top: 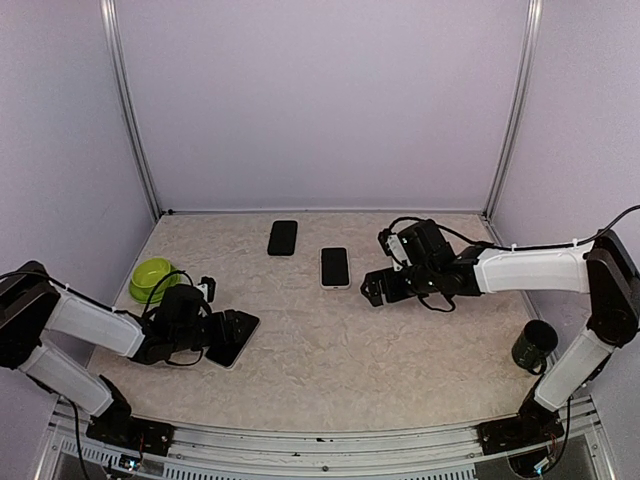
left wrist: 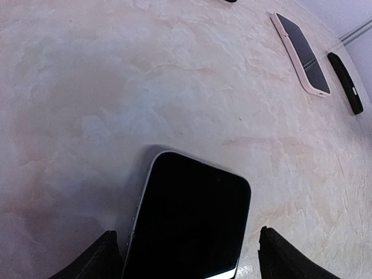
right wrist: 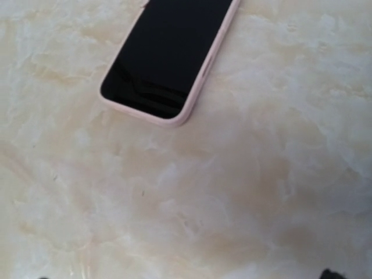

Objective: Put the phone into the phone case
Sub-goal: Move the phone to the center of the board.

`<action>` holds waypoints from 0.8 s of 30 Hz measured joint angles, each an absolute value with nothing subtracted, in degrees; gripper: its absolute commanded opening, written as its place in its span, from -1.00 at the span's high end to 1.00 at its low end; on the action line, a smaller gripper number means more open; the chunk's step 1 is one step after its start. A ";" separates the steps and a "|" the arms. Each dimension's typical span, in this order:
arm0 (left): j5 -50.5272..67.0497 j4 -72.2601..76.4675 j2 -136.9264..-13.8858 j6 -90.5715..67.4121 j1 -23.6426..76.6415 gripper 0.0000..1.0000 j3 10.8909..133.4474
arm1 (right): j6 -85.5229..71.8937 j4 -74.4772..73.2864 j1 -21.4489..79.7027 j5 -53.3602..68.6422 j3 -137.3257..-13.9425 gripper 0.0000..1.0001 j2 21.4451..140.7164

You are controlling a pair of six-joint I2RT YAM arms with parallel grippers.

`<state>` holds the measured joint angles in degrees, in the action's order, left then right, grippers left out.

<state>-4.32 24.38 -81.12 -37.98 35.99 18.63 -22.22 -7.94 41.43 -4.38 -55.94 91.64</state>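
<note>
A bare phone [top: 236, 334] with a black screen and silvery edge lies at the front left of the table; in the left wrist view the phone [left wrist: 192, 221] fills the bottom middle. My left gripper [top: 212, 340] is open, its fingers [left wrist: 104, 256] standing on either side of the phone's near end, with a clear gap on the right. A pink-rimmed phone case [top: 335, 267] with a dark glossy face lies mid-table, and the same case [right wrist: 168, 55] shows in the right wrist view. My right gripper [top: 378, 290] hovers open just right of it, holding nothing.
A flat black phone-sized item [top: 283, 238] lies behind the pink case and appears again as a thin black item [left wrist: 346, 82] in the left wrist view. A green bowl [top: 152, 277] sits at the far left. A black cup [top: 535, 345] stands at the right edge.
</note>
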 measured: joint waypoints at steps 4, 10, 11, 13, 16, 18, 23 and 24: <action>-2.83 25.65 -84.27 -35.03 37.52 -0.57 20.69 | -21.12 -7.92 41.43 -3.18 -55.94 -0.99 91.39; 1.08 27.99 -88.03 -31.73 41.39 -0.55 23.05 | -17.93 -8.27 41.43 1.96 -57.63 -0.99 92.23; 1.69 28.25 -88.44 -31.16 42.09 -0.56 23.33 | -17.15 -8.27 41.43 3.51 -58.04 -0.99 92.55; 3.07 28.56 -89.21 -30.28 43.42 -0.56 23.94 | -15.68 -8.12 41.43 6.15 -58.28 -0.99 92.90; 4.25 28.62 -89.86 -29.45 45.08 -0.57 24.71 | -12.95 -7.73 41.43 10.37 -58.28 -0.99 92.95; 4.05 28.29 -89.82 -29.45 45.43 -0.58 24.80 | -11.03 -6.96 41.43 12.62 -58.28 -0.99 92.95; 0.64 24.45 -86.11 -31.59 44.10 -0.59 24.80 | -3.95 -2.68 41.65 17.17 -57.60 -0.99 92.95; -0.60 23.18 -83.85 -33.08 43.44 -0.59 24.80 | -2.20 -0.99 41.76 18.15 -56.90 -0.99 92.95</action>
<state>-0.60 23.18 -83.85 -33.08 43.44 24.80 -2.20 -0.99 41.76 18.15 -56.90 92.95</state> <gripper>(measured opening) 0.791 0.996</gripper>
